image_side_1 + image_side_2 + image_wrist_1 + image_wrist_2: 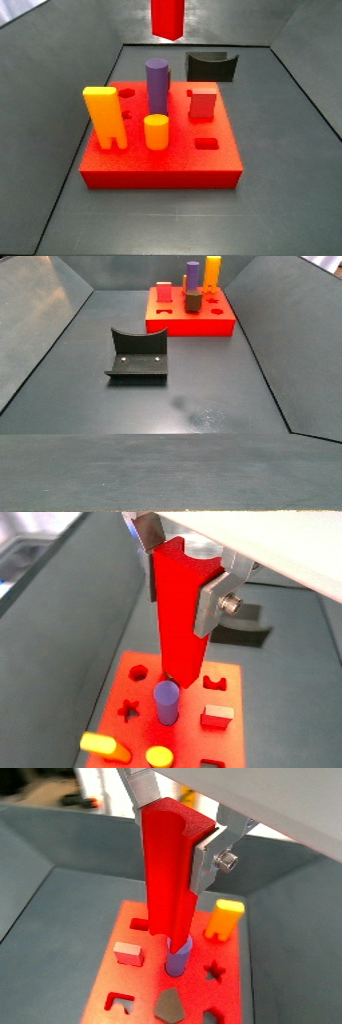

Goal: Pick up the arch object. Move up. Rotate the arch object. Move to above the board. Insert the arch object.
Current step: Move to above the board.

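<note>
Red fills both wrist views — the arch object (178,612) hangs long and upright in the gripper (187,597), its lower end over the board (214,690) and just above the purple cylinder (166,701). The jaws are clamped on the arch object near its upper end; a silver finger (211,604) presses flat against its side, and the same hold shows in a wrist view from the opposite side (171,863), with the finger (207,863) beside it.

In a side view, going left to right across the board (160,165): a yellow arch-shaped piece (103,117) stands upright at the left, a short yellow cylinder (156,131) stands next to it, the purple cylinder (156,86) rises behind, and a red block (202,103) stands to the right. At the upper centre of that frame only the lower end of the arch object (167,18) shows, well above the board; the gripper itself is cut off there. Behind the board, upper right, stands the fixture (211,67).

In a side view from farther back, the fixture (138,356) sits left of centre on the dark desk (201,406), and the board (191,314) lies beyond it near the top — the pieces on it too small to tell apart well.
</note>
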You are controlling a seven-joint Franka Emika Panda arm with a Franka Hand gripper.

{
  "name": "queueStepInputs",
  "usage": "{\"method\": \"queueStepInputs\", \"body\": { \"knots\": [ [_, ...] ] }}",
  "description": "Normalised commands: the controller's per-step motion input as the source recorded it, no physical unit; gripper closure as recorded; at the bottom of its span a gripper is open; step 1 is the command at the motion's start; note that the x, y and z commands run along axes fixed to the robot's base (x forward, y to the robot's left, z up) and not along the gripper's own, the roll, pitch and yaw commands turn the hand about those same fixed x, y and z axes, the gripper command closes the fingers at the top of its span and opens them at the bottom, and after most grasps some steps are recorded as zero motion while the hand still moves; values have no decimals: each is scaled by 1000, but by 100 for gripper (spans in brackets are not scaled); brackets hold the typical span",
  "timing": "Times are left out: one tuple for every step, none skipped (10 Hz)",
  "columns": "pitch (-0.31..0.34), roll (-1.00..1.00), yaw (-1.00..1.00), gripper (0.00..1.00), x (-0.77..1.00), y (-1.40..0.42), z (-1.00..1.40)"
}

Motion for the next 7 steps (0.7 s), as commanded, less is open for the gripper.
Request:
{"method": "queueStepInputs", "body": {
  "knots": [
    [72,66,1000,100,28,-92,46],
    [88,78,1000,100,33,-57,38],
    [98,86,1000,100,34,-48,36],
    [124,109,1000,100,38,-36,33],
    [140,123,1000,100,39,-32,31],
    [155,143,837,100,46,-30,29],
    [140,138,596,100,53,-31,25]
  ]
}}
